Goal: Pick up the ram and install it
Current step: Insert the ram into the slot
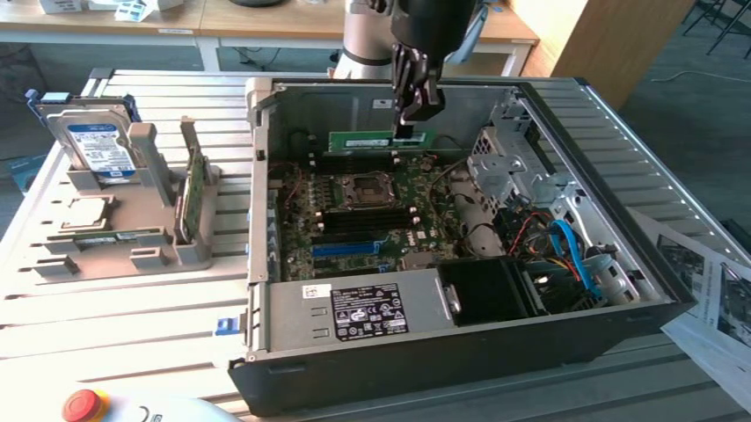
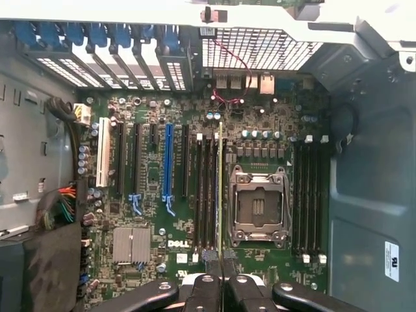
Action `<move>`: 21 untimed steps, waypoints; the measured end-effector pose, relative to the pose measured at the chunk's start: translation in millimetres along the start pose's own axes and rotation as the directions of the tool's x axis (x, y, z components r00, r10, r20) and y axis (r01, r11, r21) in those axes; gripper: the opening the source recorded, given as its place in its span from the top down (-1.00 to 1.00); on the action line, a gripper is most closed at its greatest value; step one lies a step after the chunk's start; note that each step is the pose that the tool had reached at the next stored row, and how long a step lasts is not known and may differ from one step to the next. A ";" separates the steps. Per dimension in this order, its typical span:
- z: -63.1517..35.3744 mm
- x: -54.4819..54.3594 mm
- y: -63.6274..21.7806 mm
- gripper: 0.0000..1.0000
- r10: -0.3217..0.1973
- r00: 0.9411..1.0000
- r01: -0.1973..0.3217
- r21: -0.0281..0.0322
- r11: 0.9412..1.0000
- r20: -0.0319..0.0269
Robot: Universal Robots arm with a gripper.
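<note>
The pickup is done: the gripper has its fingers pinching the ram on edge. The stick hangs in the case above the board, lined up with the slots just beside the CPU socket. It looks not yet seated, so pressing it home remains.

White "DELL" lettering stands on the motherboard.
</note>
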State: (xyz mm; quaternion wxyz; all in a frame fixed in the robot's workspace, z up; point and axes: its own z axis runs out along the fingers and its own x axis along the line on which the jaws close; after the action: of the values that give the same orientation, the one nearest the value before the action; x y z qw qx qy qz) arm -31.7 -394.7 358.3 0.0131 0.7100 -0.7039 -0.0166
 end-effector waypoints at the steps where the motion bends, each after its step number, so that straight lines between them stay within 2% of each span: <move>1: 1.7 0.0 0.0 0.76 0.000 1.000 0.000 0.000 1.000 0.000; 21: 26.1 0.1 0.2 0.76 0.000 1.000 0.000 0.000 1.000 0.000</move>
State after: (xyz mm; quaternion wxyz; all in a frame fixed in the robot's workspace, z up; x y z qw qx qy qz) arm -32.9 -394.7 332.3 0.0131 0.7100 -0.7039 -0.0166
